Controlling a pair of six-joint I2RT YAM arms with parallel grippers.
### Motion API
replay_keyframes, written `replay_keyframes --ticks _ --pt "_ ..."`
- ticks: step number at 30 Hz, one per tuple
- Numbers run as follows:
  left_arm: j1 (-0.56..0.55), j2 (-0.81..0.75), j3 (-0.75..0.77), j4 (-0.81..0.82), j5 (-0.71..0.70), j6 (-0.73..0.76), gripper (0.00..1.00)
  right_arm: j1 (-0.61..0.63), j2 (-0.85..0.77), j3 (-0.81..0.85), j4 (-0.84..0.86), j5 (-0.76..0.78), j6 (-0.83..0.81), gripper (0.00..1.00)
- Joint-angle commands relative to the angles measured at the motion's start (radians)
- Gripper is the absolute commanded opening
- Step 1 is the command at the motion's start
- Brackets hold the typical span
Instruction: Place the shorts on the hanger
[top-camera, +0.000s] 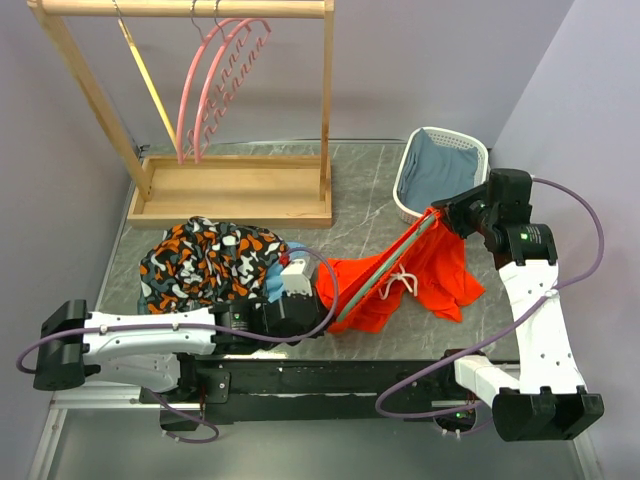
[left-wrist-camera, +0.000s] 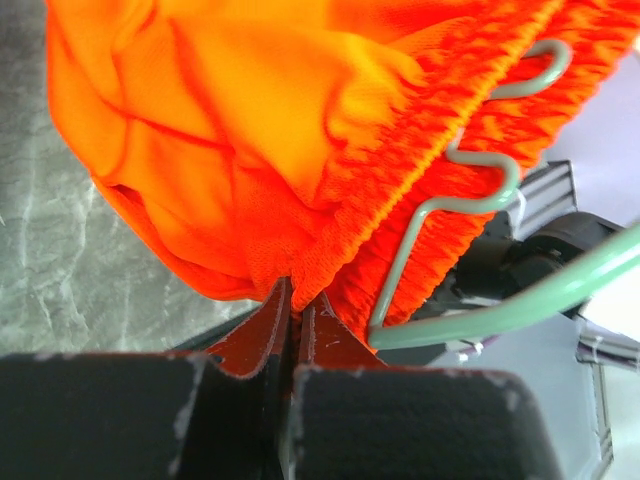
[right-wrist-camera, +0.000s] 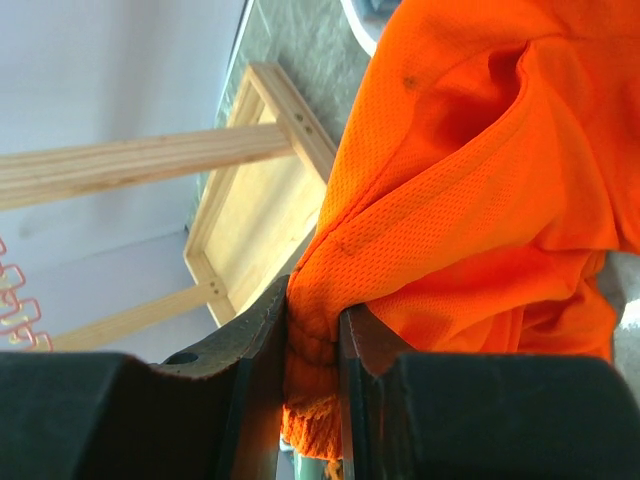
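Grey, stone-veined worktop (top-camera: 370, 190) carries the scene. A wooden rack (top-camera: 230, 195) stands at its far left, with pink hangers (top-camera: 215, 90) and a yellow hanger (top-camera: 148, 85) on the rail.

In front of the rack lies a heaped patterned garment (top-camera: 205, 260) in black, orange and white.

The shorts (top-camera: 430, 275), bright orange-red, are in the middle right of the worktop. They are stretched on a slant between my two pincers, from just beside the patterned heap up to the front of the basket (top-camera: 470, 150). The loose legs drape toward the near right. The basket is white, sits at the far right and holds a blue garment (top-camera: 440, 170).

The hanger (top-camera: 385, 268), teal-green, runs along the stretched waistband. In the left wrist view its notched inner edge lies against the gathered elastic, and its smooth arch passes below that.

My left pincer (left-wrist-camera: 295, 300) is closed tight, with a fold of the shorts pinched at its tips at the low end of the slant.

My right pincer (right-wrist-camera: 313, 320) is narrow and clamps a thicker bunch of the shorts at the high end, close to the basket. I cannot tell whether it also grips the hanger.

The white drawstring (top-camera: 400, 283) hangs in a loop over the orange cloth, below the hanger's bar.
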Motion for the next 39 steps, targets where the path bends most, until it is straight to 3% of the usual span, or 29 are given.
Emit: replay_keyframes --ticks 1,13,20,25,28,30,31,32,34,36,39 --pt "-0.039 -0.019 0.076 -0.253 0.058 0.071 0.01 -0.039 -0.036 0.031 0.242 0.224 -0.04 0.0" --pt "-0.076 0.006 0.098 -0.331 0.094 0.068 0.01 -0.053 0.013 0.07 0.244 0.296 -0.001 0.0" --pt "-0.085 -0.028 0.151 -0.339 0.097 0.067 0.01 -0.044 -0.011 0.0 0.28 0.304 0.027 0.0" --pt "-0.062 0.007 0.333 -0.334 0.106 0.146 0.01 0.096 -0.042 -0.04 0.273 0.366 0.061 0.0" --pt "0.026 0.045 0.409 -0.285 0.184 0.212 0.01 0.179 -0.039 -0.048 0.244 0.396 0.091 0.0" --pt "0.063 0.076 0.429 -0.25 0.19 0.255 0.08 0.183 -0.04 -0.075 0.256 0.349 0.105 0.0" --pt "0.067 0.093 0.461 -0.256 0.183 0.286 0.16 0.179 -0.037 -0.077 0.253 0.338 0.104 0.0" --pt "0.071 0.131 0.478 -0.263 0.163 0.301 0.36 0.179 -0.033 -0.062 0.236 0.33 0.098 0.0" --pt "0.077 0.162 0.522 -0.285 0.129 0.338 0.42 0.176 -0.005 -0.039 0.207 0.309 0.091 0.0" --pt "0.091 0.179 0.55 -0.268 0.117 0.366 0.56 0.168 0.018 -0.026 0.19 0.251 0.082 0.0" --pt "0.094 0.165 0.582 -0.26 0.082 0.433 0.65 0.145 0.039 -0.019 0.176 0.198 0.072 0.0"
